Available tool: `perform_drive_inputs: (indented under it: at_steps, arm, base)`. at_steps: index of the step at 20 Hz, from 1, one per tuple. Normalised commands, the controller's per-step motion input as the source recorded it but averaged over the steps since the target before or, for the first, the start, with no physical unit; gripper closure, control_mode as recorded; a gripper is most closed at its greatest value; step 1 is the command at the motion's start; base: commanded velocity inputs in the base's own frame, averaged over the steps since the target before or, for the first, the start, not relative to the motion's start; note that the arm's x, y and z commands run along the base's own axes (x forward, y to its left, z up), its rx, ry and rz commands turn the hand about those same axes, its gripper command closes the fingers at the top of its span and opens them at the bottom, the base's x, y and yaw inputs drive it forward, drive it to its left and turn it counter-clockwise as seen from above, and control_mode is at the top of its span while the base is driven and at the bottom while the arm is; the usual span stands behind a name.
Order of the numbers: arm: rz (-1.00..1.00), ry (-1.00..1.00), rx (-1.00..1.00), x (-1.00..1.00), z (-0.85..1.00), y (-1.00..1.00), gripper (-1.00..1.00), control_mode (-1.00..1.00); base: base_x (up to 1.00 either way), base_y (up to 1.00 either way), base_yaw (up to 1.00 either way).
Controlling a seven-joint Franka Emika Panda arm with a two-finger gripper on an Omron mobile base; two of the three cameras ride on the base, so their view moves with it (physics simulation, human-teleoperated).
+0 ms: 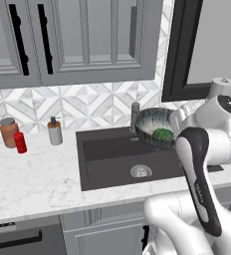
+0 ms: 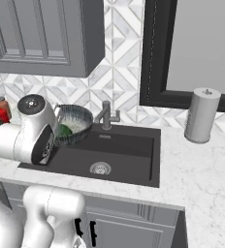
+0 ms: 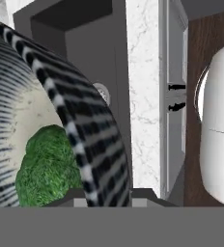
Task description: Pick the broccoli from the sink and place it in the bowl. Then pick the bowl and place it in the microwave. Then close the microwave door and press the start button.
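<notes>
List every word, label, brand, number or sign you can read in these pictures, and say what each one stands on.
No text can be read anywhere.
Robot arm: a thin line of small marks along the dark strip, too small and blurred to read.
Red jar, brown jar, soap dispenser, paper towel roll, bowl: no lettering visible.

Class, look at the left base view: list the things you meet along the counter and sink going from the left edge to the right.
Brown jar → small red jar → soap dispenser → sink with its drain → bowl holding the broccoli, tilted above the sink's back right corner.
</notes>
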Motion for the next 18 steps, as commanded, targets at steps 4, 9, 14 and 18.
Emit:
perform_drive_inputs:
  at_steps: [4, 9, 14, 18]
  arm:
    - [-0.11, 0.03, 0.06, -0.73, 0.43, -0.56, 1.0, -1.0]
    - [-0.04, 0.01, 0.03, -0.7, 0.69, -0.17, 1.0, -1.0]
    - [-0.01, 0.0, 0.0, -0.46, 0.67, 0.05, 1.0, -1.0]
    - [0.0, 0.0, 0.0, -0.06, 0.16, 0.0, 1.0, 1.0]
  base:
    - [0.0, 0.0, 0.0]
    - [0.0, 0.0, 0.0]
    - [0.0, 0.0, 0.0]
    - [-0.21, 0.15, 0.0]
